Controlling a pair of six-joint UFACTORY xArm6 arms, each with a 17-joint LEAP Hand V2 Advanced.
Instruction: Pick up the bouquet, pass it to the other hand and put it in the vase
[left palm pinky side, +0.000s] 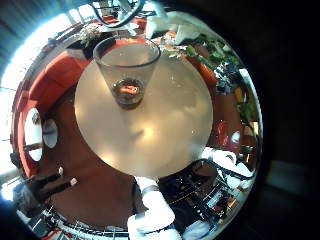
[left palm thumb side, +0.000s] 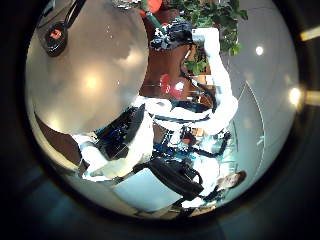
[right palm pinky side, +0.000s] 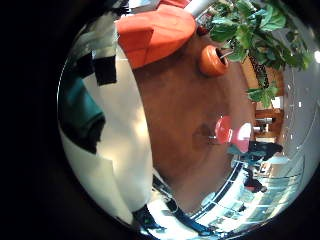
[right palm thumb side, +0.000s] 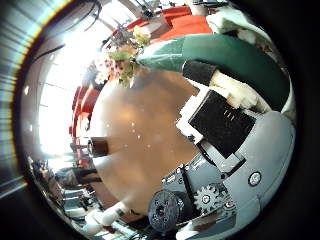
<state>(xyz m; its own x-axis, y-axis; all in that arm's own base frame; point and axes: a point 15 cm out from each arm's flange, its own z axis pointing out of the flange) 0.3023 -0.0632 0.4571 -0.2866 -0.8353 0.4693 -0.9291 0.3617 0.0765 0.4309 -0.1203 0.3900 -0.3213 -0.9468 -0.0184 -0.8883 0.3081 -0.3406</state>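
A clear glass vase (left palm pinky side: 127, 65) stands upright on a round table (left palm pinky side: 150, 130), apart from my left hand (left palm pinky side: 152, 208), whose fingers are relaxed and hold nothing. In the right thumb side palm view the bouquet (right palm thumb side: 122, 62), flowers at one end and a cone-shaped wrap (right palm thumb side: 215, 55) at the other, lies close across my right palm. My right hand (right palm thumb side: 228, 112) has its fingers curled against the wrap. The vase (right palm thumb side: 97, 148) looks small and far off on the table there. From the left thumb side palm view, my right hand (left palm thumb side: 172, 35) hangs over the far side of the table (left palm thumb side: 90, 80).
The round table (right palm thumb side: 140, 130) stands on a brown floor (right palm pinky side: 190, 110). A low couch (right palm pinky side: 155, 35) and a potted plant (right palm pinky side: 245, 40) stand beyond it. The table's edge runs near my left fingers (left palm thumb side: 115, 145).
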